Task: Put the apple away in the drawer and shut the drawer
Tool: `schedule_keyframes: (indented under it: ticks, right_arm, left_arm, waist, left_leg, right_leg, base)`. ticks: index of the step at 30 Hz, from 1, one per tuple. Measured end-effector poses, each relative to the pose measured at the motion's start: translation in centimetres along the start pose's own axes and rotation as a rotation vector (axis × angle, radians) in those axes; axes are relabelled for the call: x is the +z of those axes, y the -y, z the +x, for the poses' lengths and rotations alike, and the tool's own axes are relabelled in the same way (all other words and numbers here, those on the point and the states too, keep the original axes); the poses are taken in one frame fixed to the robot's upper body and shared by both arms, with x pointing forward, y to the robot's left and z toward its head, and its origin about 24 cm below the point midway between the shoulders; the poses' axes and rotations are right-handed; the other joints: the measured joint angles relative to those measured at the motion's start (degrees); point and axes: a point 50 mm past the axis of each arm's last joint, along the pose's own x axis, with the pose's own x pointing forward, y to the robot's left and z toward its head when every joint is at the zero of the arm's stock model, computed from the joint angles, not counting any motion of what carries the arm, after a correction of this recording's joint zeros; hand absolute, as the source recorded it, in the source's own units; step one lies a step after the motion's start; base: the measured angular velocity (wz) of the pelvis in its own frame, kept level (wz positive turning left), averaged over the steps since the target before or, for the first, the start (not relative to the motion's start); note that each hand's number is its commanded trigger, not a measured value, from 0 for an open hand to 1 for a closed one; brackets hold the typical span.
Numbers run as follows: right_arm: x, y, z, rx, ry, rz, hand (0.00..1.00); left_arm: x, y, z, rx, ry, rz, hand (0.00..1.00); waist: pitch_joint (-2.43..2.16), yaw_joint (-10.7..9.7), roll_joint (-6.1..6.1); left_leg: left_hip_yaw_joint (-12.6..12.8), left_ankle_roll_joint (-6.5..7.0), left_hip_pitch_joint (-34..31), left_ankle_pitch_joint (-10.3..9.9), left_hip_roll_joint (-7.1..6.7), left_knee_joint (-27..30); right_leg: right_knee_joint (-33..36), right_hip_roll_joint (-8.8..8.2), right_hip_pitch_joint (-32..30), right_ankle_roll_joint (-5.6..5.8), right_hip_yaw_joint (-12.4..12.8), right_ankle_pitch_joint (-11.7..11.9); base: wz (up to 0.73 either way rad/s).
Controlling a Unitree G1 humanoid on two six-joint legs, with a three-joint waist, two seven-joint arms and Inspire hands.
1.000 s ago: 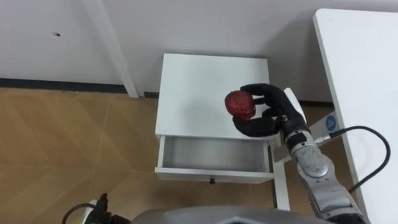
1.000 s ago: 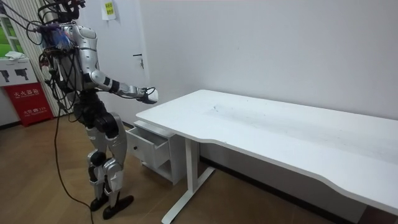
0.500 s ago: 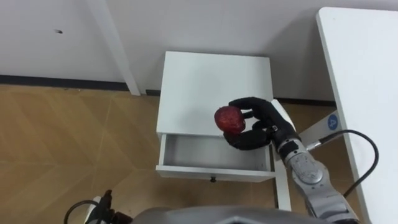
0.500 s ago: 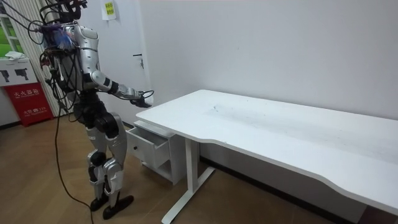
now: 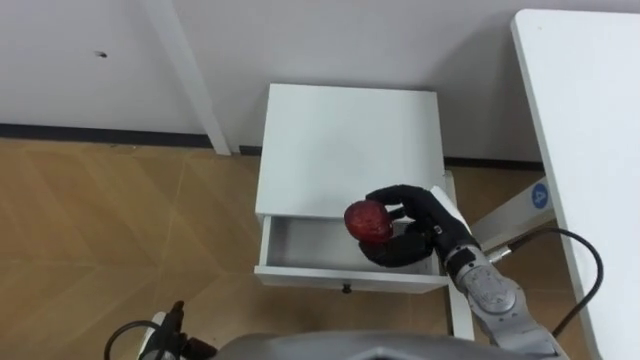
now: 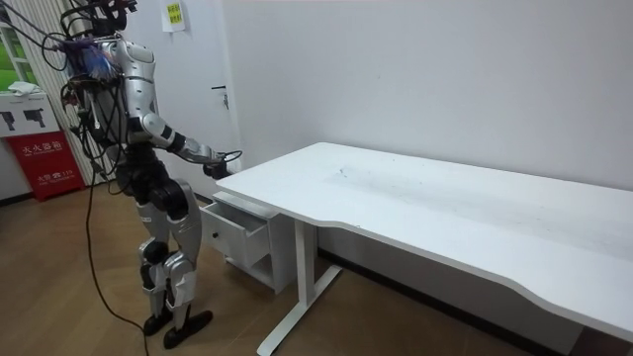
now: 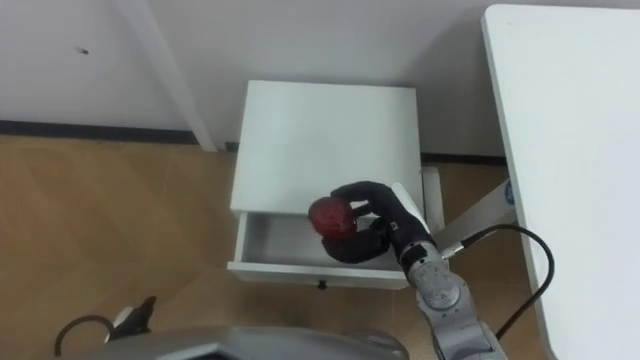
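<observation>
A dark red apple point(image 5: 368, 222) point(image 7: 330, 216) is held in my right hand point(image 5: 412, 225) point(image 7: 372, 222), whose black fingers curl round it. The hand hangs over the right part of the open drawer point(image 5: 300, 248) point(image 7: 275, 242) of a small white cabinet point(image 5: 345, 140) point(image 7: 322, 133). The drawer's inside is grey and bare where it shows, with a small dark knob point(image 5: 346, 289) on its front. In the room view I stand before the cabinet point(image 6: 242, 233), right hand point(image 6: 220, 163) stretched out over it.
A large white desk point(image 5: 590, 140) point(image 6: 445, 203) runs along my right, its leg point(image 5: 505, 212) just beside the cabinet. A white door frame runs up the wall to the cabinet's left. Wooden floor lies left of the cabinet.
My right hand has carried the apple down and toward me, from above the cabinet's top to over the open drawer. In the room view the arm has lowered.
</observation>
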Motion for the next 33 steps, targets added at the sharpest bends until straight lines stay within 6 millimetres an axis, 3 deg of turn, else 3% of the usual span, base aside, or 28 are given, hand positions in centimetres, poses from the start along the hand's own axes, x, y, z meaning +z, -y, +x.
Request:
schedule_keyframes:
  ticks: [14,25,33]
  right_arm:
    - [-0.4,0.1,0.2,-0.003,-0.02,-0.01,0.0]
    - [-0.5,0.2,0.2,-0.011,-0.025,-0.061,0.0]
    - [-3.6,0.0,-0.5,-0.038,-0.155,-0.046,0.0]
  left_arm:
    - [-0.1,-0.3,0.0,0.0,0.001,-0.052,0.0]
    - [-0.2,-0.4,0.0,0.001,0.0,-0.058,0.0]
    - [-0.5,-0.5,-0.1,0.021,0.006,-0.068,0.0]
  waist:
    - [0.39,0.2,-0.57]
    - [0.38,0.3,-0.58]
    - [0.18,0.3,-0.84]
  left_leg:
    - [-0.4,0.0,0.0,0.0,-0.05,0.0]
    - [-0.1,0.0,0.3,0.0,-0.04,-0.1]
    - [0.3,0.15,0.6,-0.1,-0.02,0.2]
  right_leg:
    - [-0.1,-0.03,0.0,0.0,-0.3,0.0]
    - [-0.1,0.01,0.0,0.0,0.0,0.0]
    - [0.5,-0.06,0.1,0.03,0.4,0.0]
  base:
    - [0.01]
    - [-0.01]
    - [-0.03]
